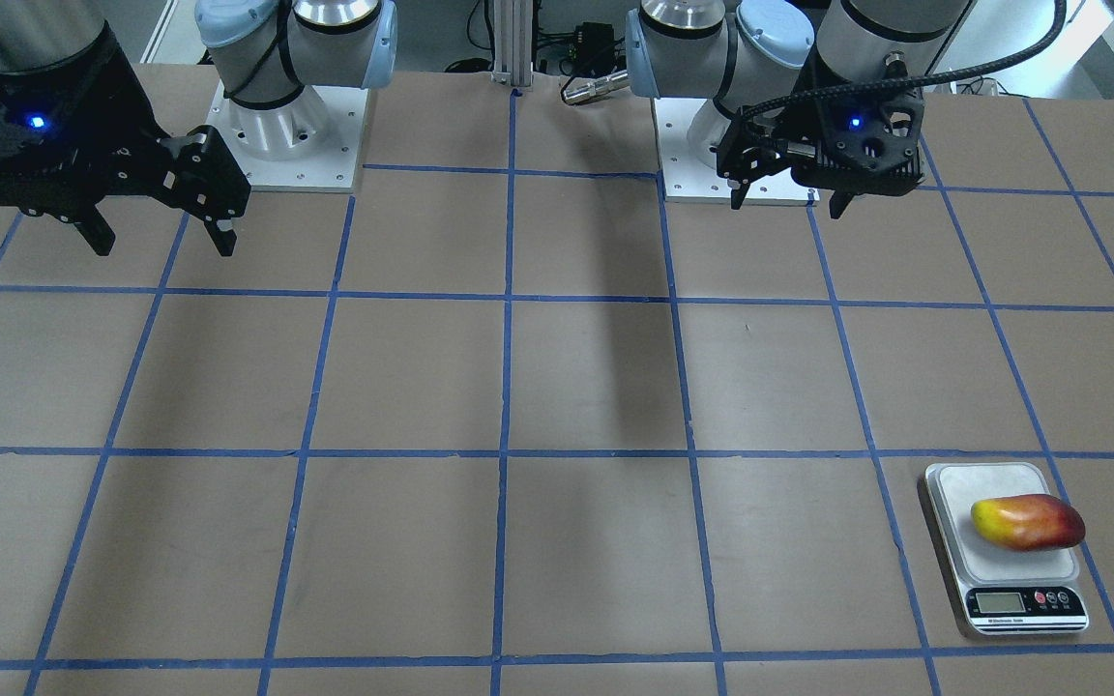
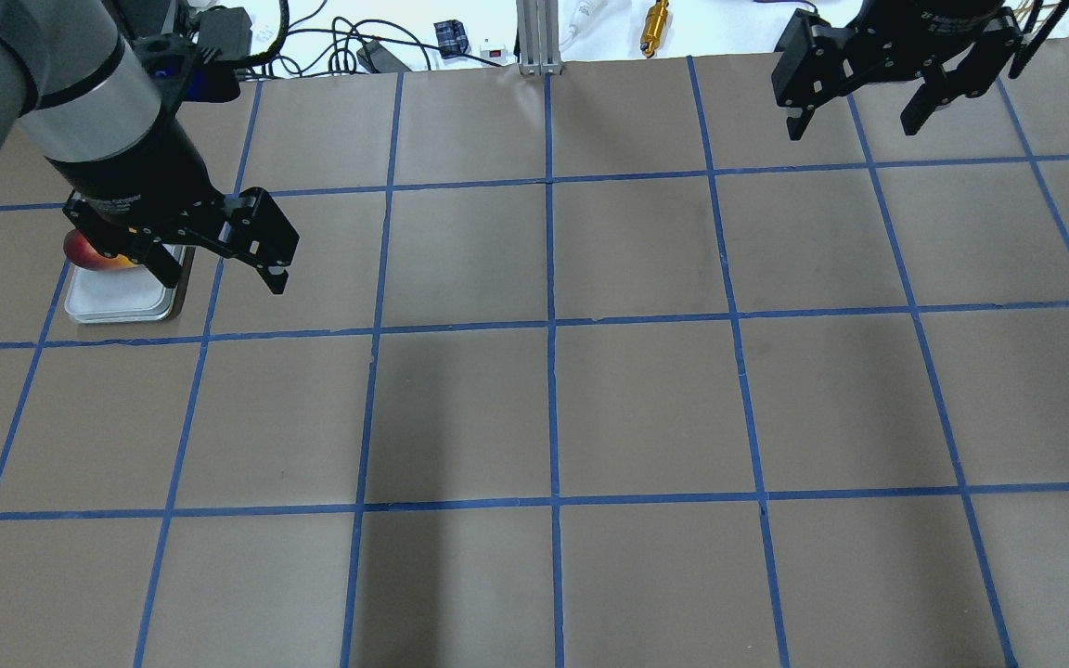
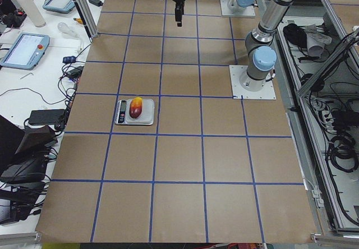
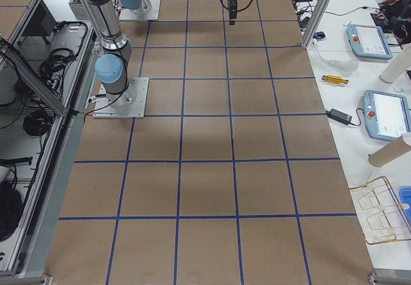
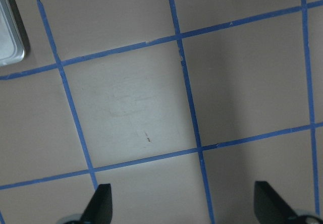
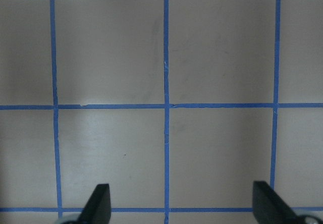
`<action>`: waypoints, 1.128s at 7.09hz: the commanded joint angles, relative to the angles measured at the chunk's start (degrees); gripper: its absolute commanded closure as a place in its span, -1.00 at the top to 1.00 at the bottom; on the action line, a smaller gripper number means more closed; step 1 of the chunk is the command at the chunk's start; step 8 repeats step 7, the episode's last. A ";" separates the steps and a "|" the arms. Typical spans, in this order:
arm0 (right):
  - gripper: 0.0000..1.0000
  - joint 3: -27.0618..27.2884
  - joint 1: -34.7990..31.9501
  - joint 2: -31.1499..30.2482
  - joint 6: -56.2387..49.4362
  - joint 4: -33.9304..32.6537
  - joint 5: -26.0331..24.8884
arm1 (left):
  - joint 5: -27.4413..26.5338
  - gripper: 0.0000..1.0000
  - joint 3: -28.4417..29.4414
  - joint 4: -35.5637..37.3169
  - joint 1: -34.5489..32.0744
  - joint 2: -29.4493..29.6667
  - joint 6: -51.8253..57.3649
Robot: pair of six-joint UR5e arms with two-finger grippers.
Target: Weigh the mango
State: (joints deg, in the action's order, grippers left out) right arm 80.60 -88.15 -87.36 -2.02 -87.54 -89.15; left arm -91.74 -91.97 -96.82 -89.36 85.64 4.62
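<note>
Red-yellow mango lies on steel scale — left gripper, right gripper spread wide.

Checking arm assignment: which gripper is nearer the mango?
Left. The left gripper hangs above the mango's half of the table, clear of it; the right gripper hangs over the opposite end.

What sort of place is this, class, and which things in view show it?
Probably a robotics lab: a left arm and right arm bolted to a table gridded with blue tape, control tablets alongside, a mango on a scale.
</note>
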 commanded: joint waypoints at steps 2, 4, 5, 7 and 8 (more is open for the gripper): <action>1.00 0.00 0.08 0.00 0.00 0.00 -0.06 | -0.19 1.00 -0.05 11.18 0.24 1.10 -2.51; 1.00 0.00 0.00 0.00 0.00 0.00 -0.06 | 0.60 1.00 1.00 11.39 0.41 1.73 -2.51; 1.00 0.00 0.08 0.00 0.00 0.00 -0.06 | 0.25 1.00 1.35 10.69 0.93 1.73 -2.51; 1.00 0.00 0.00 0.00 0.00 0.00 -0.06 | 0.43 1.00 1.35 10.51 1.82 1.73 -2.43; 1.00 0.00 0.00 0.00 0.00 0.00 -0.06 | 0.43 1.00 1.35 10.51 1.82 1.73 -2.43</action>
